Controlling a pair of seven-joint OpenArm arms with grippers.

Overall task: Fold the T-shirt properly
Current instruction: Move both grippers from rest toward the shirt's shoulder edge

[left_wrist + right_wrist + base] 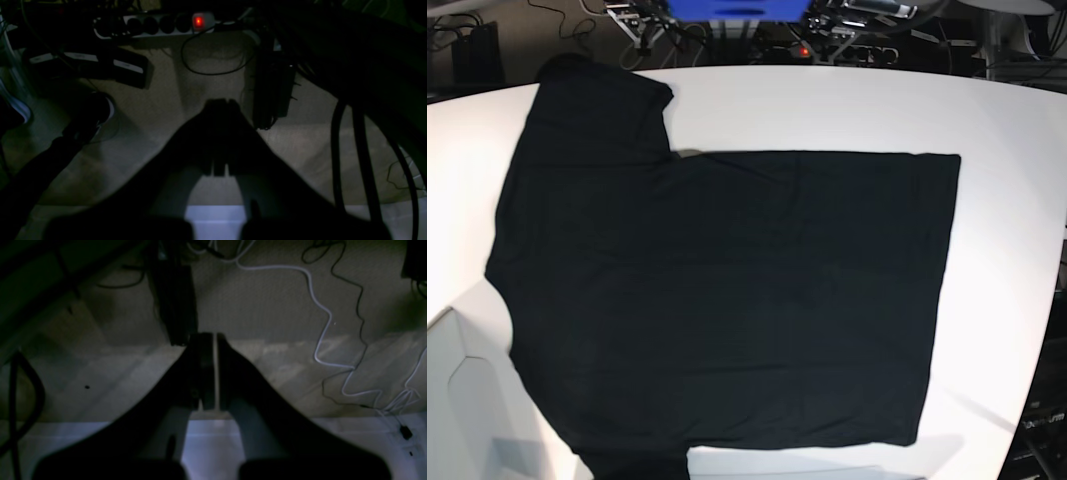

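1. My left gripper (218,103) is pressed together, nothing pinched in it. The wrist view is really dim, so it's mostly a dark silhouette pointing at the floor.
2. My right gripper (208,338) is about the same: jaws nearly together with just a thin sliver of light between them, nothing in there either.
3. Past the left one there's a white power strip (156,25) with a glowing red switch (198,22), a looping black cable (213,66) on the beige floor, and a couple of dark boxes to the side.
4. Past the right one it's floor again, with a white cable (317,316) snaking across it and a thinner black cable (357,300) next to it.
5. In the base view both of my grippers show up at the top edge.
6. The T-shirt (727,300) is lying flat and spread out on the white table (1007,200), turned sideways. One sleeve (597,100) sticks up toward the far left edge; the straight hem runs down the right side. Its near sleeve runs out of the frame at the bottom.
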